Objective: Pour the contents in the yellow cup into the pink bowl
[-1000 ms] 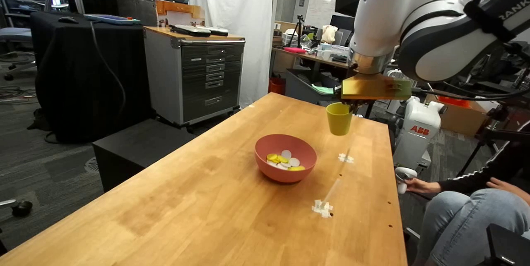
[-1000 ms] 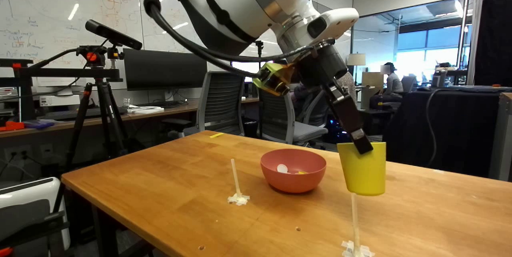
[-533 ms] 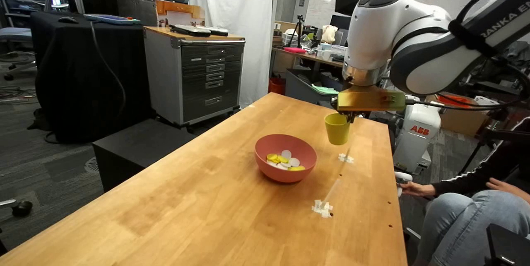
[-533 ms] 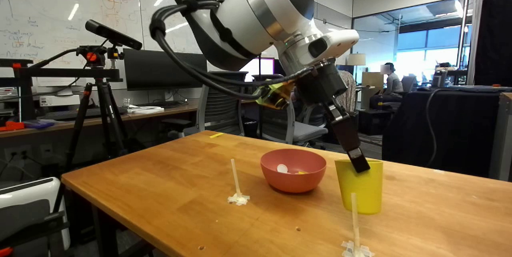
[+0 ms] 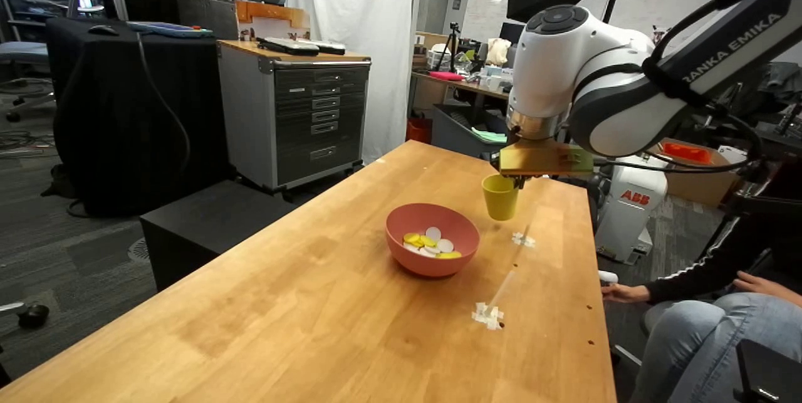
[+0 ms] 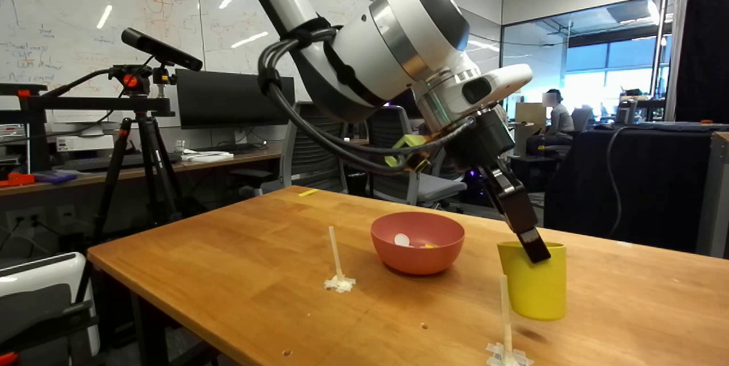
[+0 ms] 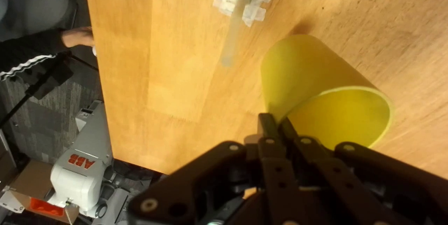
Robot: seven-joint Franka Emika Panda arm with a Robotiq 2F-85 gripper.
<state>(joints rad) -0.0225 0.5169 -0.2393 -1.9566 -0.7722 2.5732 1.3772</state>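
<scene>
Wooden table, taped-down stick near yellow cup, tool pinching the cup's rim

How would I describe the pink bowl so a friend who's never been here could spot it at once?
Start with the big wooden table. Standing on it is the round pink bowl, with yellow and white discs inside. Unlike the narrower yellow cup held in the robot's hand, it is wide and nothing grips it.
</scene>
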